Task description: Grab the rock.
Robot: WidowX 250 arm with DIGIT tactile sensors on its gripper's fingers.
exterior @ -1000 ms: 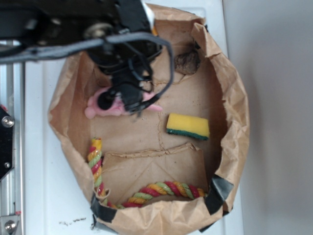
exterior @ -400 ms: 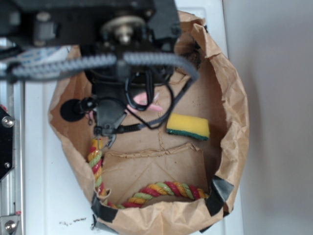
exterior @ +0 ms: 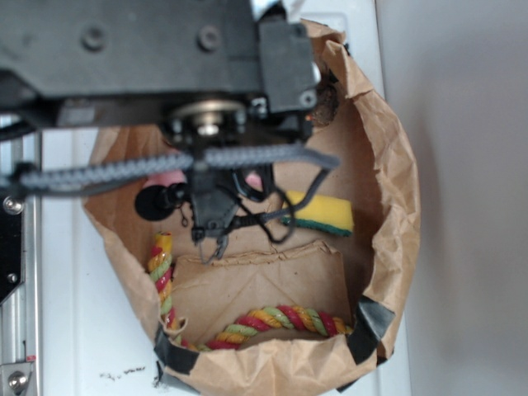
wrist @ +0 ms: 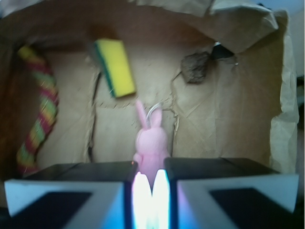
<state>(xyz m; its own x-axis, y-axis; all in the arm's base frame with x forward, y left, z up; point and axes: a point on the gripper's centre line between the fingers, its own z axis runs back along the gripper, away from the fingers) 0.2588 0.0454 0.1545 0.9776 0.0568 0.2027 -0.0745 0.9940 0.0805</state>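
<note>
Well beyond the fingers (wrist: pixel 149 188), rock (wrist: pixel 194 67).

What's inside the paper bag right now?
In the paper bag: the rock, a yellow sponge, a pink plush bunny and a striped rope. In the exterior view the arm covers the bunny and most of the rock.

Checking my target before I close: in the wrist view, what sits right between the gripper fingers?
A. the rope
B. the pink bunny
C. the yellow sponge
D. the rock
B: the pink bunny stands between the fingers, while the rock lies farther off to the right.
</note>
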